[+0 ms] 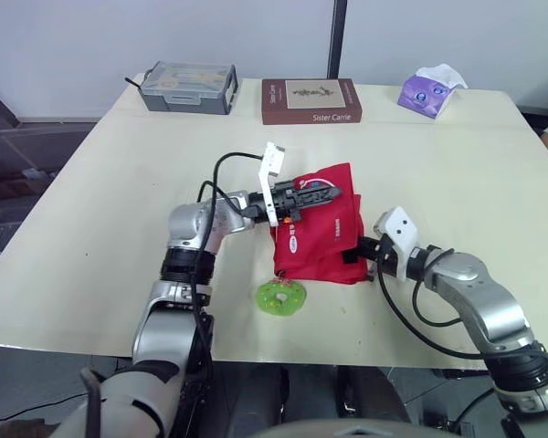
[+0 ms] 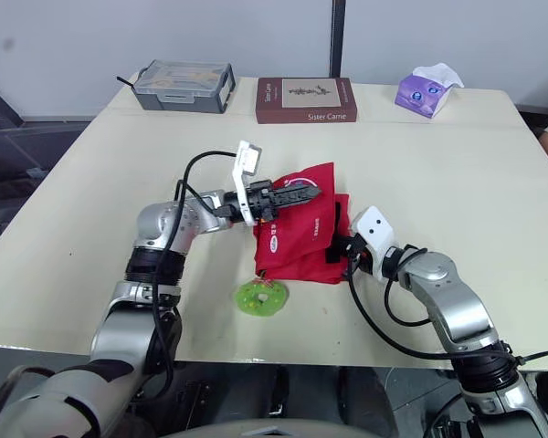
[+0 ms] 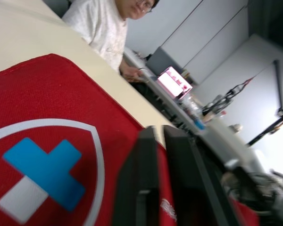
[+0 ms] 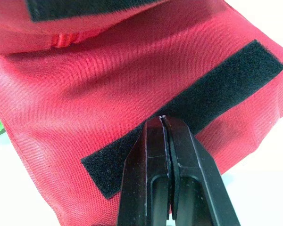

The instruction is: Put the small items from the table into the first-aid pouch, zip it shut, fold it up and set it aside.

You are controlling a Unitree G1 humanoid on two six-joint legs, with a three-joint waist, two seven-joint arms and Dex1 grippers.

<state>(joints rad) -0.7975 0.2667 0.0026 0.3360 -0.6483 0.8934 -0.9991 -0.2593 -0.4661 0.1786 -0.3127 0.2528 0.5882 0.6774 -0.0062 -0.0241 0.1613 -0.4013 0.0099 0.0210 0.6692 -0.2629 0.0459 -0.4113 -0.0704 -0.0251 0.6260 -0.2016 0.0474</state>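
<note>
At the centre of the desk (image 1: pixel 91 237) lies the red first-aid pouch (image 1: pixel 324 239), partly folded. The left claw (image 1: pixel 321 194) reaches in from 9 o'clock and rests on the pouch's top flap, fingers drawn together. The right claw (image 4: pixel 163 118), closed, touches the pouch's black velcro strip (image 4: pixel 217 84) at its 4 o'clock edge. A green round item (image 1: pixel 281 297) sits just beside the pouch at 7 o'clock.

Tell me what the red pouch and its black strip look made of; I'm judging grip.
The red pouch looks like woven synthetic fabric, matte, its fine weave visible. The black strip looks like hook-and-loop tape, judging by its fuzzy nap.
</note>
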